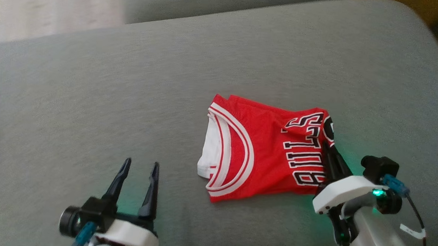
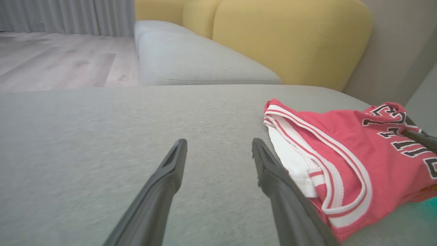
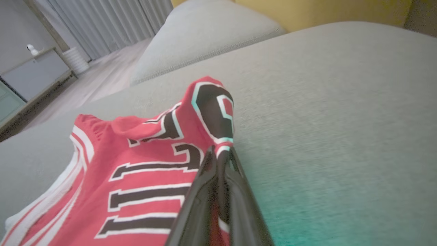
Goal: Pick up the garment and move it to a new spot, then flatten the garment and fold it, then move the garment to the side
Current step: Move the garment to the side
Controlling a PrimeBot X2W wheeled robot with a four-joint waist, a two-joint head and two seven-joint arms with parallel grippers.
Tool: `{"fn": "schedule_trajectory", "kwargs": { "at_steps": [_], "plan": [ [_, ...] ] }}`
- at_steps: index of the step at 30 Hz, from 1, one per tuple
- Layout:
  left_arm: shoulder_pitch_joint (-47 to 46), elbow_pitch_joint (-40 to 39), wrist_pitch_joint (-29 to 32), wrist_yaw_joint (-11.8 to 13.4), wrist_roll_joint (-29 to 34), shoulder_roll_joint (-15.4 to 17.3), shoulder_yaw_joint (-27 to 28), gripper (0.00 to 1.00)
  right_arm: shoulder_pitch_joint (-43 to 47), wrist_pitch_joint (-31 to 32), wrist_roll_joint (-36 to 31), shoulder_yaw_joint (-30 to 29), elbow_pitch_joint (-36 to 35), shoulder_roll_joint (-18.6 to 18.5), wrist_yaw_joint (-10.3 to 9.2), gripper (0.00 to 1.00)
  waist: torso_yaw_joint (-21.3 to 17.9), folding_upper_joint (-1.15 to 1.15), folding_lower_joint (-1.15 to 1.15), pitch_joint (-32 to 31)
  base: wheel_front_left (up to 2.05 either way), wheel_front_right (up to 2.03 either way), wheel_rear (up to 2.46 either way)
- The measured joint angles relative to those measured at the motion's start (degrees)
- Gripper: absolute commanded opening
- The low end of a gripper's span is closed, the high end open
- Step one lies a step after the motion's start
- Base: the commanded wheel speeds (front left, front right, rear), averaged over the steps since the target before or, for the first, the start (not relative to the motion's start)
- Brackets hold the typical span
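Note:
The garment (image 1: 263, 148) is a red jersey with white trim and black lettering, lying folded on the grey sofa cushion (image 1: 168, 78). My right gripper (image 1: 326, 146) is shut on the garment's right edge, pinching a raised fold of red fabric (image 3: 213, 112). In the right wrist view the two dark fingers (image 3: 201, 191) meet with cloth between them at the gripper's tip (image 3: 220, 153). My left gripper (image 1: 141, 167) is open above the cushion to the left of the garment, with nothing between its fingers. In the left wrist view the garment (image 2: 341, 153) lies just right of the open left gripper (image 2: 218, 147).
A second grey cushion (image 2: 191, 61) and yellow backrests (image 2: 290, 37) lie beyond the work cushion. Wooden floor (image 2: 51, 58) and curtains are past the sofa's far edge. A cabinet (image 3: 30, 71) stands at the room's side.

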Motion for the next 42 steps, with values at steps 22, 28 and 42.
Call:
{"fn": "schedule_trajectory", "kwargs": {
  "at_steps": [22,28,42],
  "plan": [
    [-2.89,0.79,0.0,-1.52,2.4,-0.02,-3.8,1.0,-11.52,0.0,-10.47,-4.82,-1.87,-0.44,-0.01,0.0,-13.85,0.0,0.0,6.0,0.0,0.0,0.0],
    [-3.8,1.56,0.0,-1.55,4.31,0.33,-3.52,1.0,-23.94,0.0,-19.68,-14.5,6.03,-7.04,-0.01,0.0,-10.11,0.0,0.0,8.61,0.0,0.0,0.0],
    [-6.45,1.0,-0.26,-2.0,4.75,0.55,-1.85,1.0,-31.59,0.41,-39.88,-36.88,11.83,-11.67,-0.01,1.0,-3.69,0.0,0.01,12.72,0.0,0.0,0.0]
  ]
}}
